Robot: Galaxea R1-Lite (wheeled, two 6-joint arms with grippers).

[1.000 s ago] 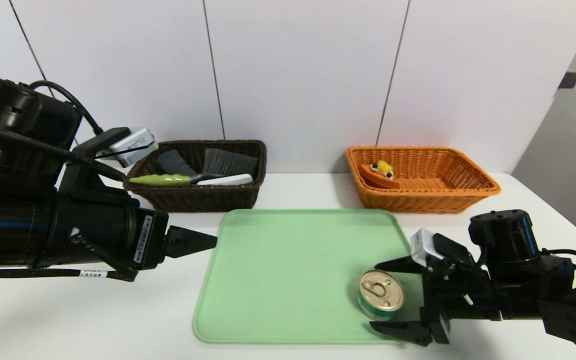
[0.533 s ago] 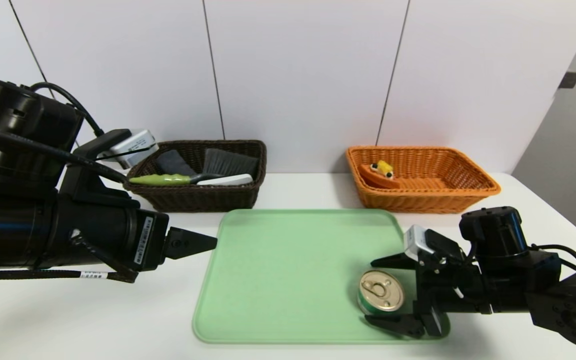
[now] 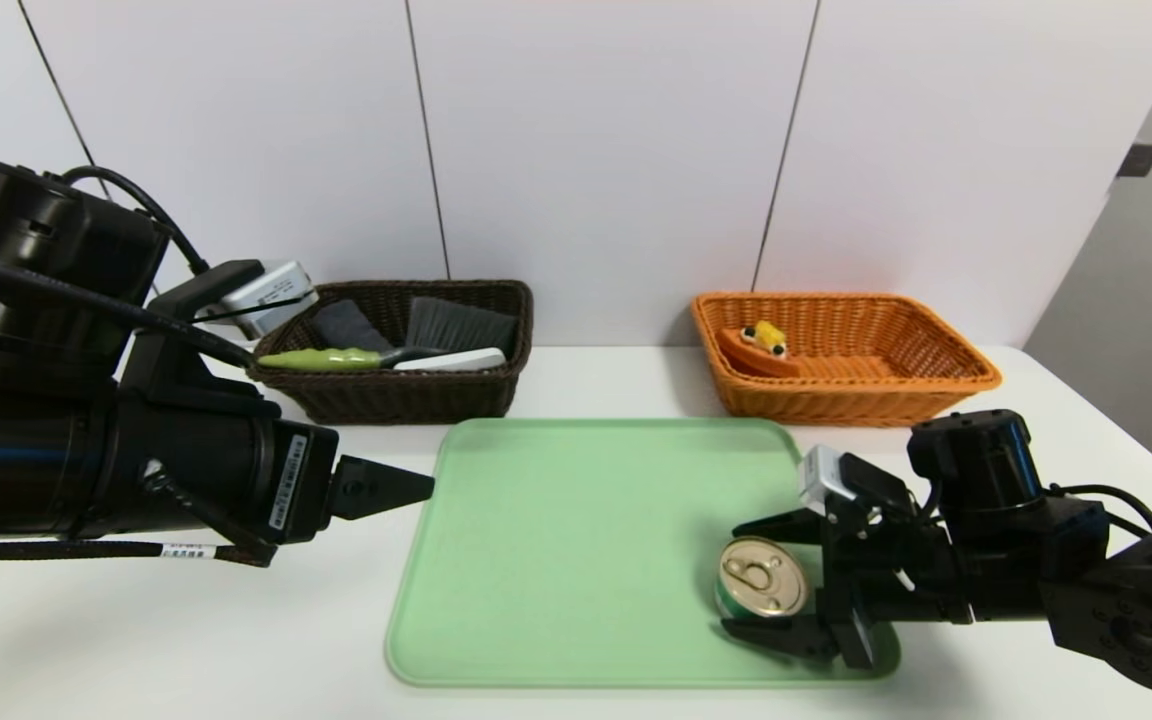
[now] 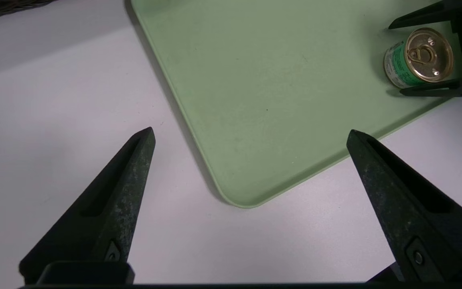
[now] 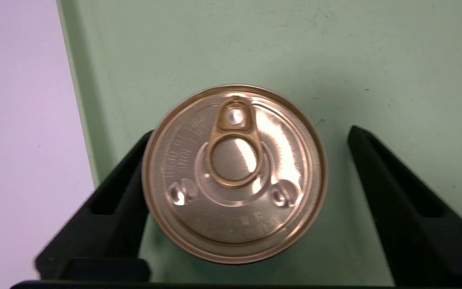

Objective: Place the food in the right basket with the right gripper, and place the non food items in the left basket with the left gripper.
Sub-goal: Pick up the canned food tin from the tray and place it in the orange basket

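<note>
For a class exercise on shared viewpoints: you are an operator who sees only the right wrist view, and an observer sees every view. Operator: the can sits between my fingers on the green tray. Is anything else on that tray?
Observer: No. In the head view the can is the only thing on the tray, near its front right corner, with the right gripper around it.
Operator: Where is the food basket?
Observer: The orange basket stands behind the tray's far right corner and already holds an orange and yellow food piece.
Operator: Is the other arm in my way?
Observer: No. The left gripper hangs open over the tray's left edge, far from the can.
</note>
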